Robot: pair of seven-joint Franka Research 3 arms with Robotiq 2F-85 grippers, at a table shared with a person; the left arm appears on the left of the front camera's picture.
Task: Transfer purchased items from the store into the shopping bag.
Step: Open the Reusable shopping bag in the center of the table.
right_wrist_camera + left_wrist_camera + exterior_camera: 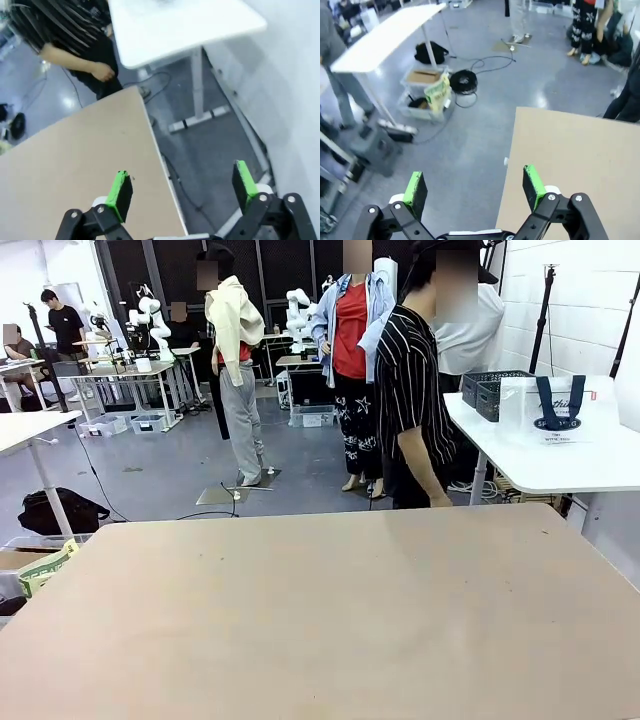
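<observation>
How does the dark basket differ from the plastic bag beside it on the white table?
The basket is dark grey with open lattice sides; the shopping bag is translucent white with navy handles and dark print. The basket looks rigid and boxy; the bag looks thin and soft. In the front view the bag overlaps the basket's right end. Both sit on the white table, not on the tan table.

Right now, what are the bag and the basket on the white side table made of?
The shopping bag looks like thin, see-through white plastic: it lets light through and looks glossy. The basket looks like hard dark grey plastic, matte, with open lattice sides. Both are far off, so that is a guess.
</observation>
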